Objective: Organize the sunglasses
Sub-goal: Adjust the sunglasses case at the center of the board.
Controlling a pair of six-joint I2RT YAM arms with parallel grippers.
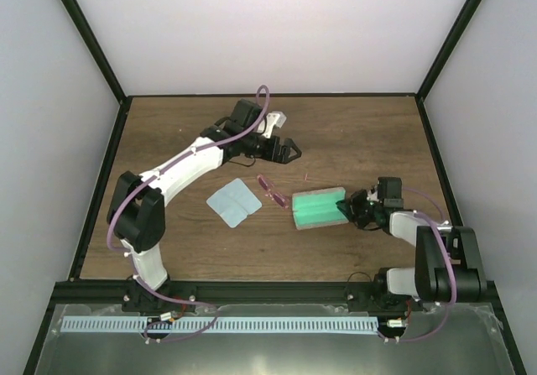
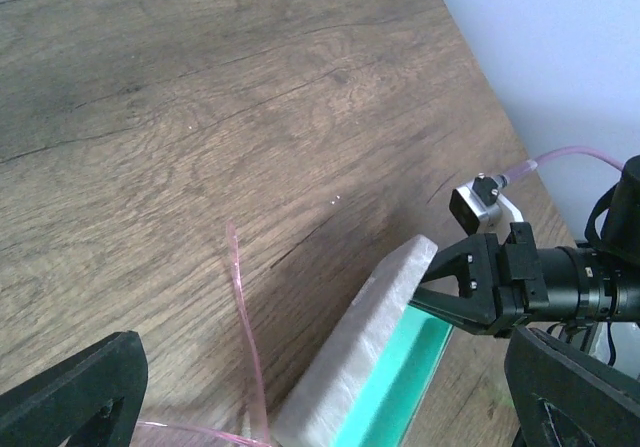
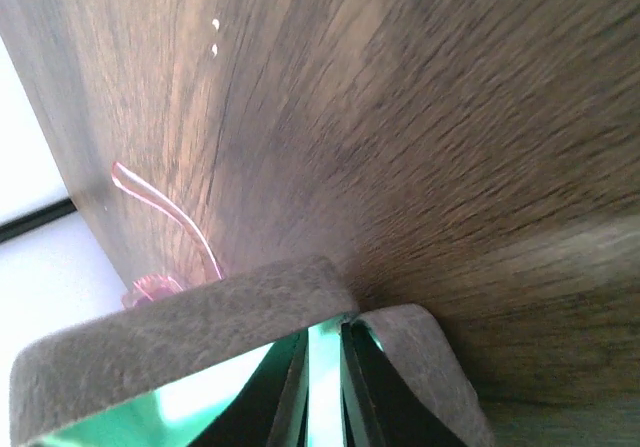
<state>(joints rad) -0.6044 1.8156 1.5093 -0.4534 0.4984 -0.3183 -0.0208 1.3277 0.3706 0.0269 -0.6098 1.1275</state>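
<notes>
Right gripper [image 1: 357, 210]: clenched on the near end wall of the case [image 1: 317, 209]. Its wrist view shows the fingers [image 3: 270, 407] pinched almost together at the grey rim.
Case: open, green inside, running away from the right jaws. Only the top view gives its full outline.
Cloth [image 1: 233, 203]: light blue, flat on the table [image 1: 168, 132], past the case's free end. Visible from above only.
Sunglasses [image 1: 270, 192]: pink, on the table just beside the case's free end, between both sets of jaws, gripped by neither. The wrist views catch only a temple arm and a lens edge.
Left gripper [image 1: 285, 150]: released, holding nothing. In its wrist view the spread fingers [image 2: 70, 397] flank the temple arm.
</notes>
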